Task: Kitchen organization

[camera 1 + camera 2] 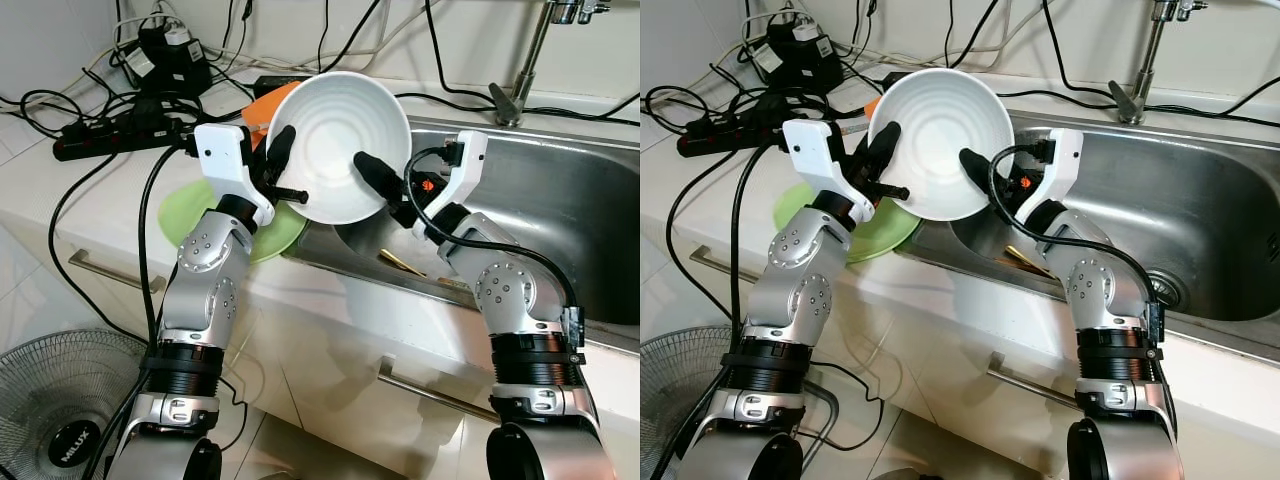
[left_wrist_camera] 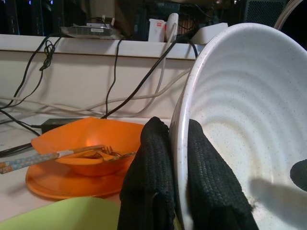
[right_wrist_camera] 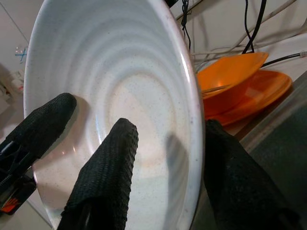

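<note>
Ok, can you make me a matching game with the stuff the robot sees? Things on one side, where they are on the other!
Things:
1. white bowl
2. green plate
3. orange bowl
4. fan

Places:
A. on the floor
B. on an orange plate
C. held up by the left gripper
D. flat on the counter beside the sink

Pairs: 1-C, 2-D, 3-B, 4-A

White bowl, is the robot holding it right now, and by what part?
Yes. Only the left gripper holds the white bowl by its rim, tilted up over the sink's edge: the left gripper pinches one side, and the right gripper is open around the opposite side.
</note>
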Robot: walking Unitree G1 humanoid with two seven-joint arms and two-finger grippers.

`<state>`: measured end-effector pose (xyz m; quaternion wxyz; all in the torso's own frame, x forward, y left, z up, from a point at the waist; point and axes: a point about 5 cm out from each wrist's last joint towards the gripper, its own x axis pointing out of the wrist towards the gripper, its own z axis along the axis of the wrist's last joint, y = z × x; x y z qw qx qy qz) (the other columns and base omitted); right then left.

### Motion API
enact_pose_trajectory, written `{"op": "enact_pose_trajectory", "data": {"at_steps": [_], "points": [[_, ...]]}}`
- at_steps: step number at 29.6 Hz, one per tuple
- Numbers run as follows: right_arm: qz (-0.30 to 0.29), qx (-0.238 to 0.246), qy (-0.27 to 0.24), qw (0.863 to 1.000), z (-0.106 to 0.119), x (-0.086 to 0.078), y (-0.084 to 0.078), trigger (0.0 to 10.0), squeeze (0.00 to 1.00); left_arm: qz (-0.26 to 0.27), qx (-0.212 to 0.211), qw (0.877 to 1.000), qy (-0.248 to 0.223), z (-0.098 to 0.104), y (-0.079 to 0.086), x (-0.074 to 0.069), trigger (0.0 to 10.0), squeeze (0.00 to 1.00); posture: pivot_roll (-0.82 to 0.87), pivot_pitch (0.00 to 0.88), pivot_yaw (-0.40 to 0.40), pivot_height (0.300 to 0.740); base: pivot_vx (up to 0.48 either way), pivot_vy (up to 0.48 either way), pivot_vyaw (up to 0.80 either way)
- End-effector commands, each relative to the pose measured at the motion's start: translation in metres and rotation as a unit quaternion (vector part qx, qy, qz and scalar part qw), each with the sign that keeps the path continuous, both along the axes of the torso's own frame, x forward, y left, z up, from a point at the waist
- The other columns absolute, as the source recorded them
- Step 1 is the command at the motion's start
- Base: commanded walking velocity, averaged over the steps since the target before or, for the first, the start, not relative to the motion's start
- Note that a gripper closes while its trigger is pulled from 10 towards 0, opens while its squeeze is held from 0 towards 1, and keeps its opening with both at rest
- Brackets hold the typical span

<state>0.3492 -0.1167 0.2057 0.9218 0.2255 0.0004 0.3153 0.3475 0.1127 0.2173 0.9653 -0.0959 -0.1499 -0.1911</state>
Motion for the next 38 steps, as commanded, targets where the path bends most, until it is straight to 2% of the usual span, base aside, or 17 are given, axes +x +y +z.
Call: {"op": "enact_pose_trajectory", "data": {"at_steps": [1,28,32,33,34,35,36,37,38], "points": [[0.007,0.008,-0.001,1.000,0.005,0.002,0.005,0.0,0.00,-0.005,-0.007,1.000,-0.028,0.012,0.000,-0.003,0.0,0.00,-0.07,0.003,0.128,0.740,0.000,0.000,0.00],[-0.005,0.023,0.005,1.000,0.007,0.004,0.000,0.0,0.00,-0.047,-0.012,0.999,-0.020,0.007,-0.010,-0.008,0.0,0.00,-0.07,0.002,0.124,0.740,0.000,0.000,0.00],[-0.006,0.023,0.007,1.000,0.007,0.005,-0.001,0.0,0.00,-0.051,0.008,0.999,-0.015,0.003,-0.012,-0.008,0.0,0.00,-0.07,0.003,0.123,0.740,0.000,0.000,0.00],[-0.007,0.023,0.007,1.000,0.007,0.005,-0.001,0.0,0.00,-0.052,0.008,0.999,-0.014,0.002,-0.012,-0.008,0.0,0.04,-0.07,0.003,0.121,0.740,0.000,0.000,0.00],[-0.007,0.023,0.007,1.000,0.007,0.005,-0.001,0.0,0.00,-0.052,0.008,0.999,-0.013,0.002,-0.012,-0.008,0.0,0.58,-0.07,0.003,0.121,0.740,0.000,0.000,0.00],[-0.008,0.023,0.007,1.000,0.007,0.005,-0.001,0.0,0.00,-0.051,0.007,0.999,-0.013,0.002,-0.012,-0.008,0.0,0.58,-0.07,0.003,0.121,0.740,0.000,0.000,0.00],[-0.009,0.022,0.007,1.000,0.007,0.006,-0.002,0.0,0.00,-0.054,0.006,0.998,-0.011,0.002,-0.012,-0.008,4.6,1.00,-0.07,0.003,0.121,0.740,0.000,0.000,0.00],[-0.010,0.022,0.007,1.000,0.007,0.006,-0.002,0.0,0.00,-0.055,0.006,0.998,-0.009,0.001,-0.012,-0.009,7.0,1.00,-0.07,0.002,0.120,0.740,0.000,0.000,0.00],[-0.011,0.023,0.007,1.000,0.007,0.007,-0.002,0.0,0.00,-0.057,0.006,0.998,-0.009,0.001,-0.012,-0.009,10.0,1.00,-0.07,0.002,0.120,0.740,0.000,0.000,0.00]]}}
